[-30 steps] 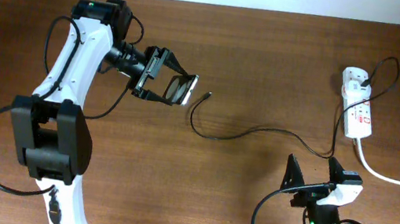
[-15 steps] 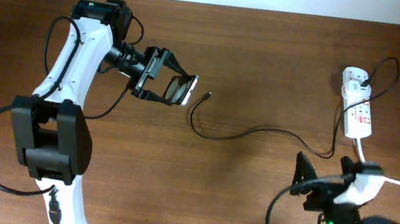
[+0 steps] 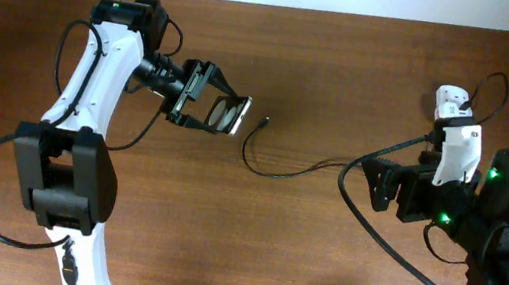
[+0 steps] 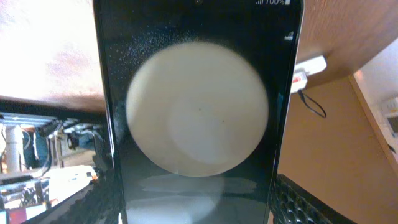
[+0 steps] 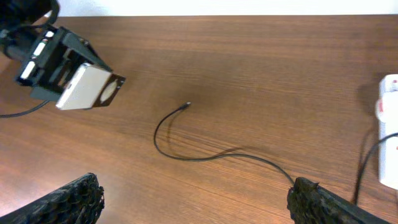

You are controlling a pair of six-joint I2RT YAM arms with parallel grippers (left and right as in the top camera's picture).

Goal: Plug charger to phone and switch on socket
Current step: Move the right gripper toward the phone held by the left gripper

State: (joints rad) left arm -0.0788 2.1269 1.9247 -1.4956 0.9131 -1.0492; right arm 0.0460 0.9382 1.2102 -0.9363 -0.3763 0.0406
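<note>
My left gripper (image 3: pixel 211 106) is shut on the phone (image 3: pixel 229 115) and holds it above the table at the left. In the left wrist view the phone's black face (image 4: pixel 199 112) with a white round shape fills the frame, with a finger (image 4: pixel 301 202) on each side. The charger cable (image 3: pixel 282 175) lies on the wood, its small tip (image 3: pixel 266 121) just right of the phone and pointing away from it. My right gripper (image 3: pixel 382 185) hangs open above the cable's right part, far from the tip (image 5: pixel 188 104). The socket (image 3: pixel 450 99) is mostly hidden under the right arm.
The right wrist view shows the phone's pale back (image 5: pixel 84 87) in the left gripper, and the socket's white edge (image 5: pixel 390 130) at the far right. The wooden table (image 3: pixel 298 260) runs to a pale wall at the back.
The right arm has swung from the table's front edge toward the back, over the socket, now hiding most of it. The left arm and phone have not moved.
</note>
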